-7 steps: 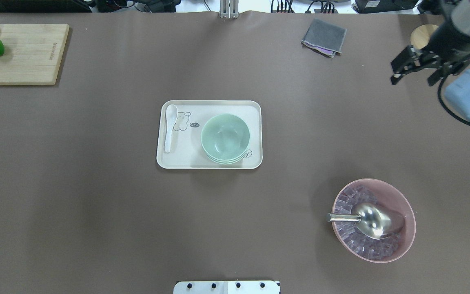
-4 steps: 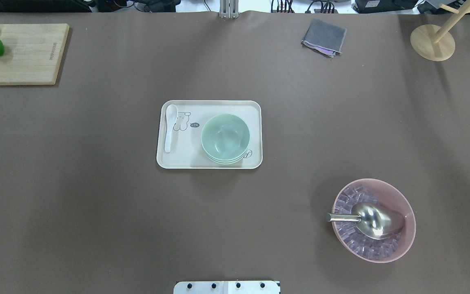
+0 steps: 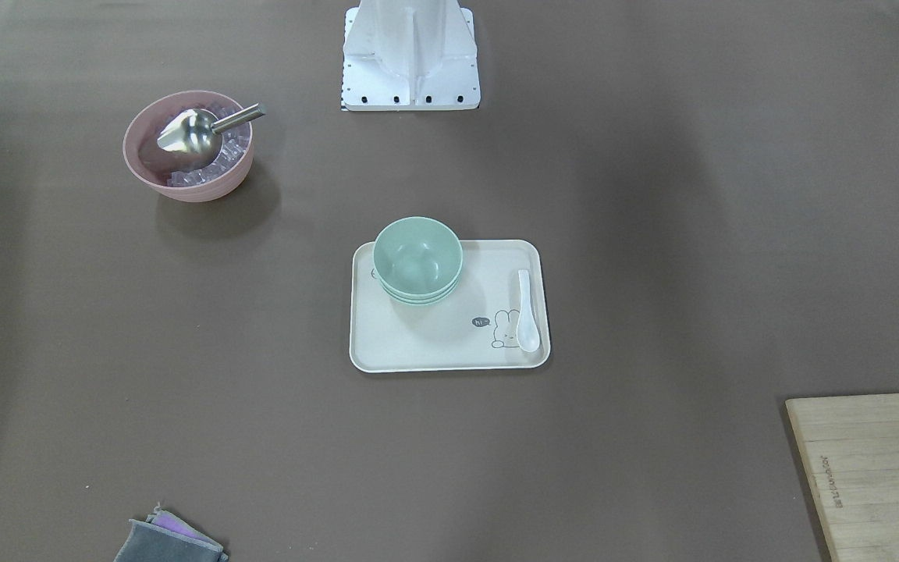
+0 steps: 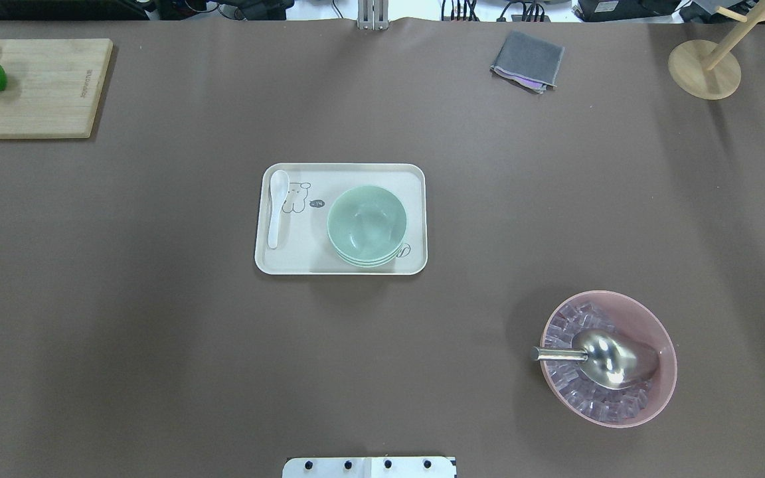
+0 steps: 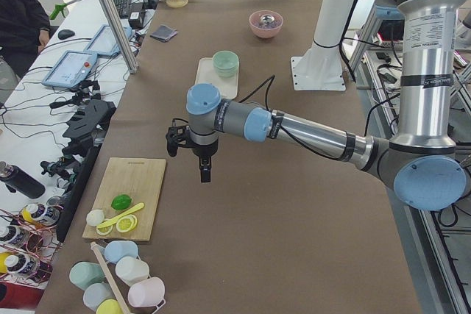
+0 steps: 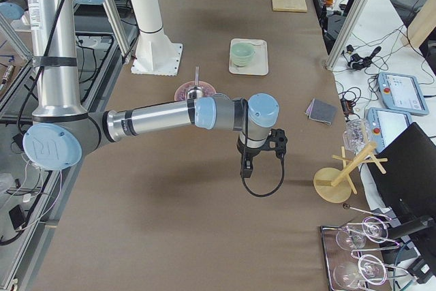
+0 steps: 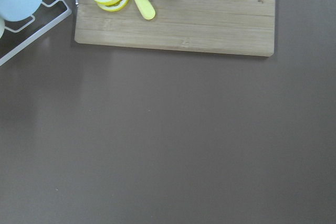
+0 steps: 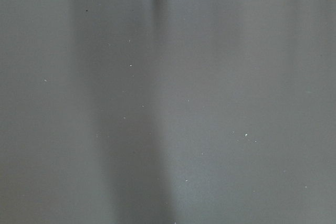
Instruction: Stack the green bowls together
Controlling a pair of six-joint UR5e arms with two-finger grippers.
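The green bowls [image 4: 366, 222] sit nested in one stack on the right half of a cream tray [image 4: 303, 257] at mid-table; they also show in the front view [image 3: 417, 257]. My left gripper [image 5: 204, 170] hangs above the table near the cutting board, far from the stack. My right gripper [image 6: 245, 168] hangs above bare table near the wooden stand, also far from it. Both show only in the side views, and both are wide open. Neither holds anything that I can see.
A white spoon [image 4: 277, 207] lies on the tray's left side. A pink bowl [image 4: 669, 342] with ice and a metal scoop stands front right. A cutting board [image 4: 44, 86] with lime and lemon, a grey cloth [image 4: 527, 60] and a wooden stand [image 4: 702, 70] line the far edge.
Both arms have pulled out of the overhead view: the right arm left its top right corner, the left gripper its left edge. The bowl stack has not moved.
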